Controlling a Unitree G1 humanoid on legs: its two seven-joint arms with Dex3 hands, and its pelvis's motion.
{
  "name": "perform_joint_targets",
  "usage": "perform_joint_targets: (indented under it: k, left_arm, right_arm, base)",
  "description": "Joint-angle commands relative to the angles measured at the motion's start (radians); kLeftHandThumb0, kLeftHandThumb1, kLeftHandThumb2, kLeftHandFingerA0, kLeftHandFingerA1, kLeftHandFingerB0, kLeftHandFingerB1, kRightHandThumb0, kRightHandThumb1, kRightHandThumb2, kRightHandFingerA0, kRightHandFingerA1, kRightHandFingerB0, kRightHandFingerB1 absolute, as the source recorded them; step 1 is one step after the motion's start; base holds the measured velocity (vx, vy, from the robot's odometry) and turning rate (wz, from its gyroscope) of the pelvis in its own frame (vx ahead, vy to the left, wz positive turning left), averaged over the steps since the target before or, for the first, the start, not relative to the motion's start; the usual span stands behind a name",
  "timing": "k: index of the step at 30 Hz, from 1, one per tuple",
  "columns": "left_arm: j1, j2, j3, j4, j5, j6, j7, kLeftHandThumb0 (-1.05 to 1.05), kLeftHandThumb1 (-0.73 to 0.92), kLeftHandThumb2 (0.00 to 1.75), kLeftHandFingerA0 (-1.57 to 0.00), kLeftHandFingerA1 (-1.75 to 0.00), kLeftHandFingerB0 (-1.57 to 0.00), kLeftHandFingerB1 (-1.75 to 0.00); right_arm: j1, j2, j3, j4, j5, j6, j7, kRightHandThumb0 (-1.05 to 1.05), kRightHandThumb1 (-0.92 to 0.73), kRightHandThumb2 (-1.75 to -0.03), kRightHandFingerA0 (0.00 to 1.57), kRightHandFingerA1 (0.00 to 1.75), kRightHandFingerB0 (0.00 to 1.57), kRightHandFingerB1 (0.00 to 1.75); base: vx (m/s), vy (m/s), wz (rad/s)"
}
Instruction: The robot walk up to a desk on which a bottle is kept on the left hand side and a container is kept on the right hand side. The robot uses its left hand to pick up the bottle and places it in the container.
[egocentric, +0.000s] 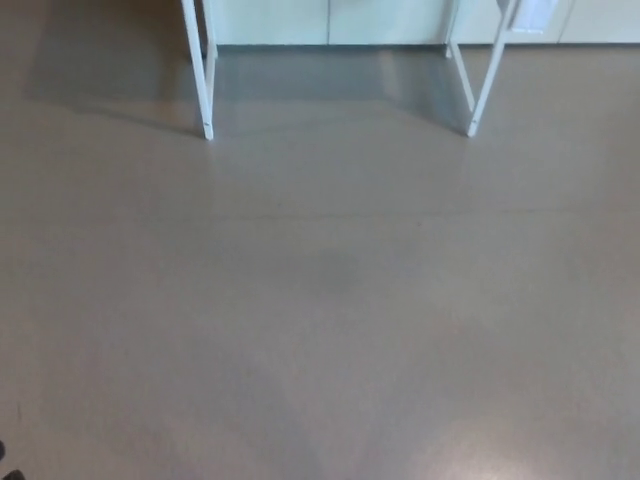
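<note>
Bottle and both hands lie outside the frame (only floor (320, 300) and white desk legs (200, 70)).

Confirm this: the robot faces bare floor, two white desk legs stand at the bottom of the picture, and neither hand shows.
Not quite. The head view shows the two white legs, left leg and right leg, at the top of the picture, not the bottom. The rest holds: bare floor ahead, and neither hand shows.

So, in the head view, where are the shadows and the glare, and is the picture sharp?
Head view: a soft shadow lies on the floor under the white desk legs; pale glare at the bottom right corner; the whole picture is slightly blurred.
</note>
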Motion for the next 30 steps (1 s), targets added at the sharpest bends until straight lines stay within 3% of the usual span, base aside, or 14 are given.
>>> perform_joint_targets:
  k: [1,8,9,13,18,20,24,25,30]
  left_arm:
    - [0.002,0.007,0.001,0.009,-0.027,-0.005,-0.027,-0.26,0.60,0.65,-0.41,-0.39,-0.42,-0.38]
    - [0.003,0.018,-0.010,0.014,-0.028,0.002,-0.036,-0.23,0.66,0.59,-0.40,-0.34,-0.40,-0.33]
    - [0.016,0.021,-0.013,0.013,-0.025,0.000,-0.037,-0.30,0.62,0.68,-0.38,-0.40,-0.39,-0.39]
    - [0.058,0.021,-0.018,0.003,-0.024,0.003,-0.034,-0.32,0.61,0.69,-0.39,-0.40,-0.40,-0.39]
    - [0.118,0.024,-0.028,0.017,-0.027,-0.021,-0.084,-0.25,0.66,0.59,-0.35,-0.33,-0.38,-0.33]
    - [0.130,0.031,-0.027,0.027,-0.031,-0.016,-0.097,-0.26,0.66,0.59,-0.36,-0.33,-0.38,-0.33]
    - [0.154,0.022,-0.023,0.016,-0.029,-0.018,-0.070,-0.23,0.59,0.58,-0.40,-0.35,-0.42,-0.35]
    - [0.156,0.023,-0.025,0.014,-0.027,-0.017,-0.066,-0.30,0.55,0.65,-0.40,-0.40,-0.40,-0.39]
    - [0.168,0.024,-0.029,-0.002,-0.024,-0.010,-0.059,-0.29,0.56,0.65,-0.41,-0.40,-0.42,-0.39]
  right_arm:
    - [0.011,-0.020,-0.003,0.008,0.028,-0.039,0.027,-0.29,-0.26,-0.48,0.86,0.51,0.57,0.43]
    - [0.020,-0.020,-0.001,0.023,0.034,-0.051,0.030,-0.30,-0.26,-0.49,0.87,0.52,0.58,0.43]
    - [0.032,-0.016,-0.005,0.025,0.039,-0.052,0.032,-0.29,-0.26,-0.49,0.87,0.52,0.58,0.44]
    - [0.078,-0.014,-0.007,0.033,0.043,-0.065,0.049,-0.29,-0.28,-0.49,0.84,0.52,0.57,0.44]
    - [0.148,-0.012,-0.012,0.050,0.054,-0.092,0.062,-0.31,-0.25,-0.48,0.86,0.54,0.59,0.46]
    - [0.178,-0.004,-0.008,0.058,0.051,-0.111,0.047,-0.38,-0.22,-0.55,0.95,0.58,0.58,0.47]
    - [0.213,0.006,-0.014,0.072,0.058,-0.127,0.031,-0.32,-0.22,-0.48,0.97,0.55,0.59,0.45]
    - [0.222,0.010,-0.019,0.066,0.066,-0.132,0.034,-0.31,-0.22,-0.48,0.98,0.55,0.61,0.45]
    - [0.253,0.016,-0.018,0.052,0.074,-0.152,0.065,-0.31,-0.25,-0.48,0.94,0.54,0.59,0.45]
  base:
    - [0.23,0.054,0.08]
    - [0.25,-0.091,0.11]
    - [0.34,-0.193,0.26]
    - [0.44,-0.245,0.03]
    - [0.32,-0.083,-0.03]
    - [0.35,0.017,-0.15]
    - [0.32,0.097,-0.16]
    - [0.49,0.156,-0.06]
    - [0.46,0.161,-0.12]
